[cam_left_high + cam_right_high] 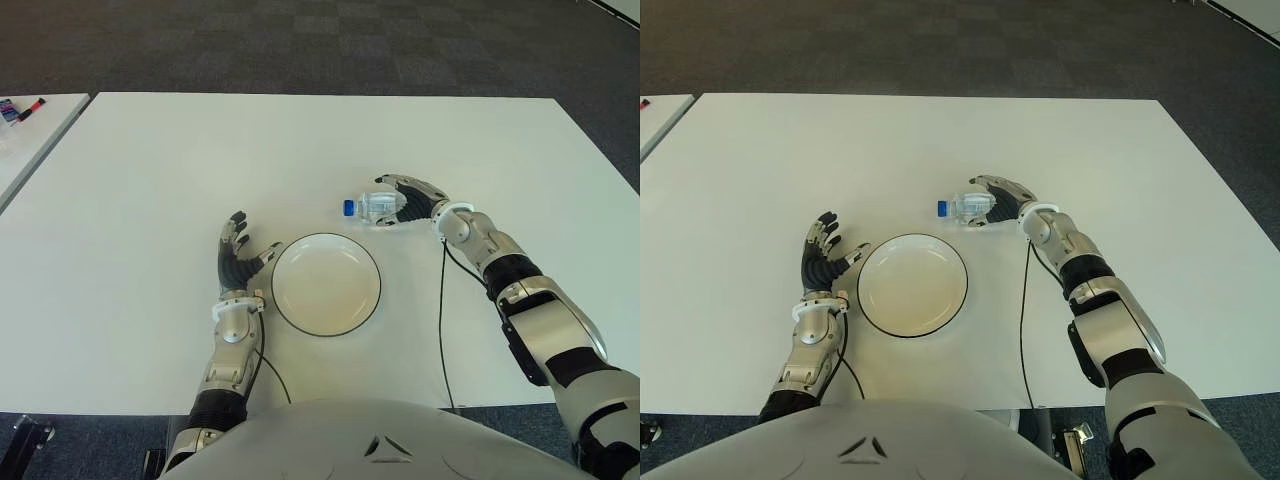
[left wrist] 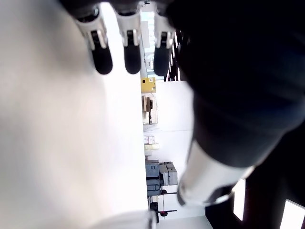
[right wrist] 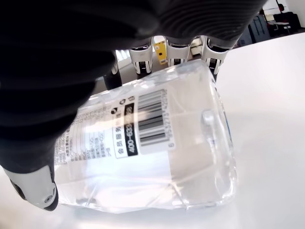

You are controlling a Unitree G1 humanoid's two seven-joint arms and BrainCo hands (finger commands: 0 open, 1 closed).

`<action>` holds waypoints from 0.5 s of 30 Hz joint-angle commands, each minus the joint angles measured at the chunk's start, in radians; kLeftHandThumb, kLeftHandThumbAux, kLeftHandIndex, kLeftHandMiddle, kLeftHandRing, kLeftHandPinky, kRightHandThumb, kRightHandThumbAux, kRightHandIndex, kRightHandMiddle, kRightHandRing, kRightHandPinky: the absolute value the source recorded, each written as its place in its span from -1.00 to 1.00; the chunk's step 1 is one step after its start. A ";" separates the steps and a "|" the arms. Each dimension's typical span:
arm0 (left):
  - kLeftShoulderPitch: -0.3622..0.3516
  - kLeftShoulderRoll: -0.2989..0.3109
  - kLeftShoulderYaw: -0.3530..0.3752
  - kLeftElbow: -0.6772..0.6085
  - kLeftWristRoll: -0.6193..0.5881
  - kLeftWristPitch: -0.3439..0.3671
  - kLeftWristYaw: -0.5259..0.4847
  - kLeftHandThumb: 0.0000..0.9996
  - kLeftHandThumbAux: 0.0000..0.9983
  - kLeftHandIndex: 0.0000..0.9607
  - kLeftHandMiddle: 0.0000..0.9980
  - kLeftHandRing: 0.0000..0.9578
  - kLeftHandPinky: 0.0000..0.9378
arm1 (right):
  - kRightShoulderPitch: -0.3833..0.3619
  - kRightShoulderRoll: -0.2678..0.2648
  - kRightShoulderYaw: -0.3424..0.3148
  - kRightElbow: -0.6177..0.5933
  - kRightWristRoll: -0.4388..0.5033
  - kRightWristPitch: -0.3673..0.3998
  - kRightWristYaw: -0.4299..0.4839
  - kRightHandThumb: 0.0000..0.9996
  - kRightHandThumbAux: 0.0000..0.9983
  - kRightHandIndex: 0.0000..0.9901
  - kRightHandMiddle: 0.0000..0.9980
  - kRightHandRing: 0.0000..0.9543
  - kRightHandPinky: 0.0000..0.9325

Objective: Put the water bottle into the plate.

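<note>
Because the water bottle (image 1: pixel 374 208) lies on its side on the white table (image 1: pixel 150 170), the right hand (image 1: pixel 415 198) comes at it from the base end, fingers (image 3: pixel 143 59) draped over the far side of the clear body and the thumb (image 3: pixel 33 186) set along the near side, as the right wrist view shows. That wrap is not yet a clamp on the bottle, as the fingers are still wide open, and the bottle seems to be resting on the tabletop, not yet lifted. It sits just beyond the far right rim of the white plate (image 1: pixel 300 305), near it but apart from it, so the carry to the dish is a short one toward the robot and to its left. Its long axis runs roughly across the table, level with the surface, with the blue cap (image 1: pixel 348 208) pointing to the robot's left and the square base tucked into the palm. Its barcode label (image 3: pixel 143 125) faces the wrist camera. Grasping it low and sideways like this would suit laying it down flat in the plate rather than standing it up. Meanwhile the left hand (image 1: pixel 238 258) shows just beside the plate's left rim, fingers spread and holding nothing, probably kept clear of the path.
</note>
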 commanded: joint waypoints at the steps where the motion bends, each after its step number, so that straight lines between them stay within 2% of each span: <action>1: 0.006 -0.042 -0.010 0.029 0.011 0.022 0.009 -1.00 0.94 -0.67 -0.69 -0.70 -0.65 | -0.016 -0.001 0.012 0.000 -0.010 -0.004 0.011 -0.88 0.29 -1.00 -1.00 -1.00 -1.00; 15: -0.001 -0.046 -0.003 0.042 -0.008 0.010 -0.001 -1.00 0.96 -0.68 -0.69 -0.70 -0.64 | -0.025 -0.001 0.022 -0.023 -0.008 0.006 0.024 -0.89 0.32 -1.00 -1.00 -1.00 -1.00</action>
